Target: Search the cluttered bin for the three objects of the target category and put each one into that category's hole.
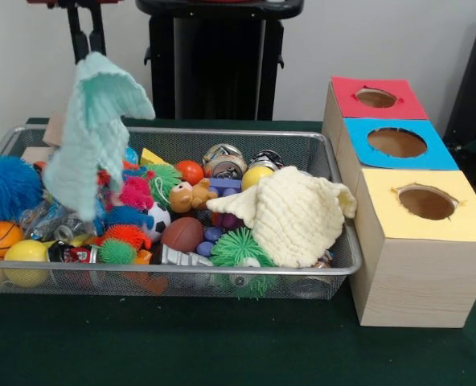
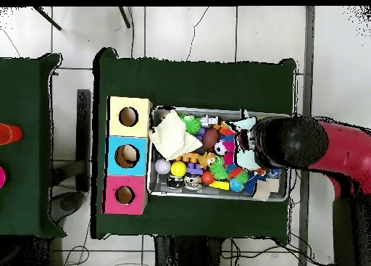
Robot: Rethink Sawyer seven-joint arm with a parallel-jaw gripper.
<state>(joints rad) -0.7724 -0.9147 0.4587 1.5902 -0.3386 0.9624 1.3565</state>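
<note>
My gripper [image 1: 90, 50] hangs above the left end of the cluttered bin [image 1: 182, 272], shut on the top of a mint green knitted cloth [image 1: 93, 137] that dangles down into the bin. In the overhead view my arm [image 2: 293, 143] covers the bin's right end [image 2: 217, 193] and hides the gripper; bits of the mint cloth [image 2: 243, 124] show beside it. The blue-topped hole [image 1: 397, 142] is the middle one of three boxes beside the bin, and it also shows in the overhead view [image 2: 127, 156]. A cream knitted cloth [image 1: 294, 213] lies in the bin near the boxes.
A red-topped hole [image 1: 376, 97] and a yellow-topped hole [image 1: 425, 201] flank the blue one. The bin holds several balls, spiky toys, a small bear [image 1: 186, 195] and a brown football [image 1: 182, 234]. A second green table with a red cup [image 2: 7, 133] stands apart.
</note>
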